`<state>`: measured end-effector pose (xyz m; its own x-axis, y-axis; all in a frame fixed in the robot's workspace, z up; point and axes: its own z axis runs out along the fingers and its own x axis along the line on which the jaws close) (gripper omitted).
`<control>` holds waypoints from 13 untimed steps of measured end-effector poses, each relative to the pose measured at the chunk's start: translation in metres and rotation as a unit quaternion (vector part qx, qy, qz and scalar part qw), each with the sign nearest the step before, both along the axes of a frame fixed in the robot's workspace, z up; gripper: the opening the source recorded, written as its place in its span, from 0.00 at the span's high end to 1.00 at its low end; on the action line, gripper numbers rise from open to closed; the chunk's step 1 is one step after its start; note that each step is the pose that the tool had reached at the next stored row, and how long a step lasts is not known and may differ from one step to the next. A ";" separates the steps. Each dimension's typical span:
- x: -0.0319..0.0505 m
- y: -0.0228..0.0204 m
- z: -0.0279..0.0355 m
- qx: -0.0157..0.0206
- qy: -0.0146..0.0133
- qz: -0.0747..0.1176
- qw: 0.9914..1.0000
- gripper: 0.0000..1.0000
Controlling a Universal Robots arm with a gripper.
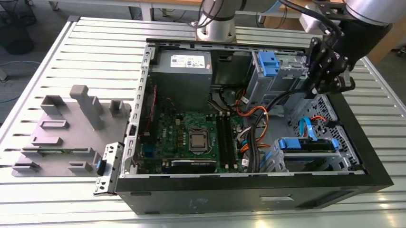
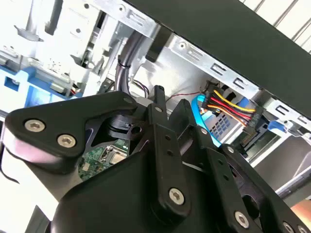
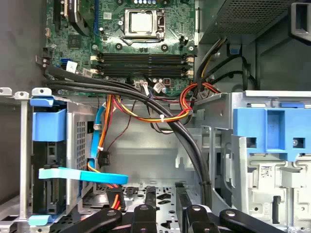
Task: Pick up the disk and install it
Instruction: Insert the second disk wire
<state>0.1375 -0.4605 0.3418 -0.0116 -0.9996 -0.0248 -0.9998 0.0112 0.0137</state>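
The disk (image 1: 305, 144) lies in the lower drive bay at the near corner of the open computer case, on the exterior view's right, with its blue side rail facing up. In the first wrist view the disk (image 3: 46, 177) sits inside a grey cage between blue plastic pieces, and a blue ribbon cable (image 3: 82, 175) runs beside it. My gripper (image 1: 324, 88) hangs above the case's right side, beside the upper drive cage and well away from the disk. Its fingertips (image 3: 150, 194) stand a little apart with nothing between them, which the second wrist view also shows for the gripper (image 2: 170, 99).
A grey power-supply box (image 1: 182, 66) fills the case's far corner. A blue latch on a grey cage (image 1: 269, 64) stands next to my gripper. The motherboard (image 1: 190, 137) and bundled cables (image 1: 254, 114) cover the case floor. A grey fixture (image 1: 70, 128) sits on the slatted table at the exterior view's left.
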 end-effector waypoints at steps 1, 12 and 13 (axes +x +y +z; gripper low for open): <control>0.0002 0.0036 -0.0005 0.000 0.000 0.000 1.000 0.69; 0.0003 -0.0042 -0.0007 0.000 0.000 0.000 1.000 0.69; 0.0003 -0.0047 -0.0007 0.000 0.000 0.000 1.000 0.69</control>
